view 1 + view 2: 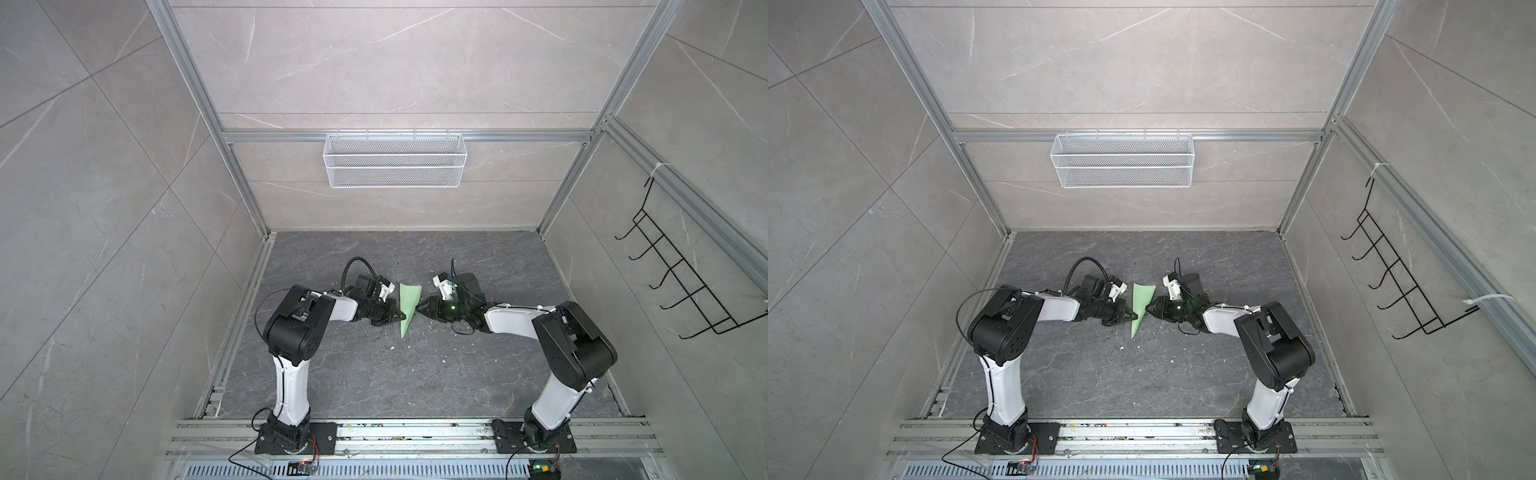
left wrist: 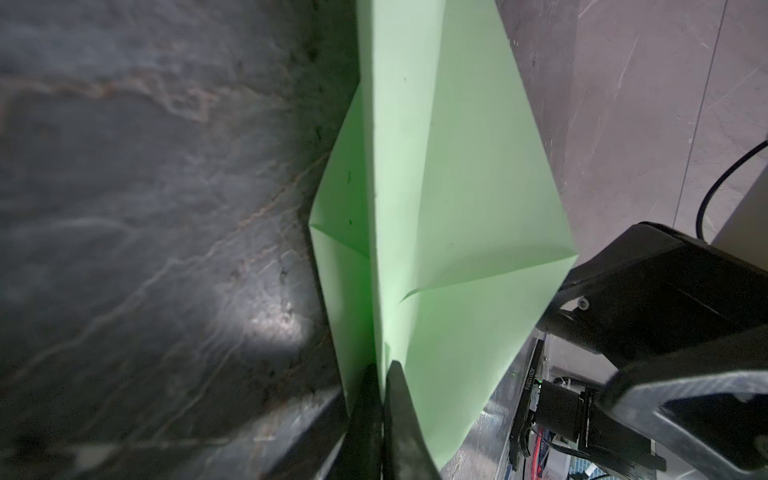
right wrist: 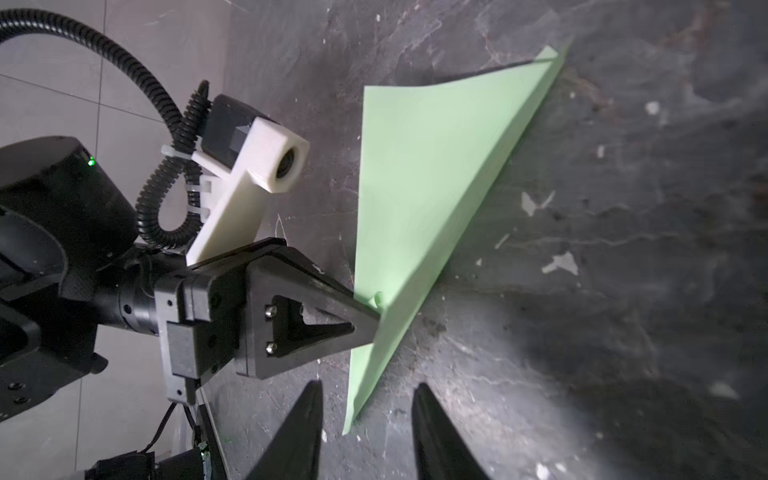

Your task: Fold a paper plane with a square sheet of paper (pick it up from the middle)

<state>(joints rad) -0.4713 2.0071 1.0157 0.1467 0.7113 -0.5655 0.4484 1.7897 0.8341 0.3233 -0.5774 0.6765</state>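
Presently, the paper plane [image 1: 409, 309] sits mid-desk [image 1: 374, 374], tilted up on one long edge, with its sharp nose toward the near edge and its wide tail toward the far edge. The left gripper [image 1: 402, 318] is clenched on its left side. The right gripper [image 1: 419, 308] is released, jaws parted, just beside its right side.

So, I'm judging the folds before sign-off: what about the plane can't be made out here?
- Left wrist view: one end of the paper plane is cut off by the picture's edge.
- Right wrist view: its far side is hidden behind its own near wing, and the left gripper covers the pinched spot.
- Both top views: the paper plane is too small to show creases.
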